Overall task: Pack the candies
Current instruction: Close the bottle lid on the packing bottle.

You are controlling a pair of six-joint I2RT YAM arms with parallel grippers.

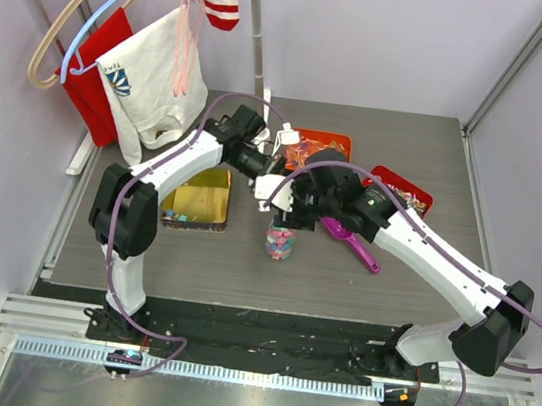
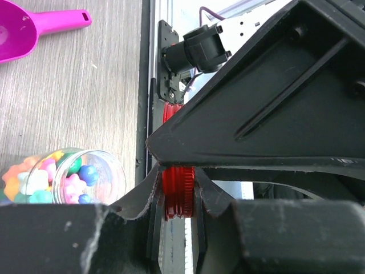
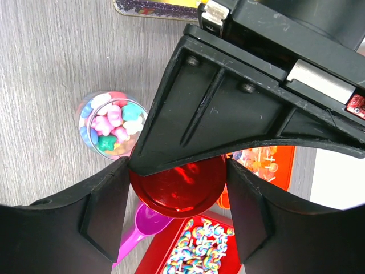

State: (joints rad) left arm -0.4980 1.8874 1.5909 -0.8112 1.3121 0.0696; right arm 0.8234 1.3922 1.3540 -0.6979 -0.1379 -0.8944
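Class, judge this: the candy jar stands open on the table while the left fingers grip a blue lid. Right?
No, the lid is red, as the left wrist view shows; the candy jar does stand open on the table, left fingers gripping the lid.

Top external view: mounted high behind the arm bases (image 1: 120, 326), looking steeply down over the table (image 1: 202, 264) from its near edge to its far edge, so the whole worktop is covered. Left wrist view: close and low, facing back toward the near edge. Right wrist view: close, looking almost straight down at mid-worktop. All three share the open jar (image 1: 280, 243) and pink scoop (image 1: 351, 243) — both wrist views also share the red lid (image 2: 178, 191).
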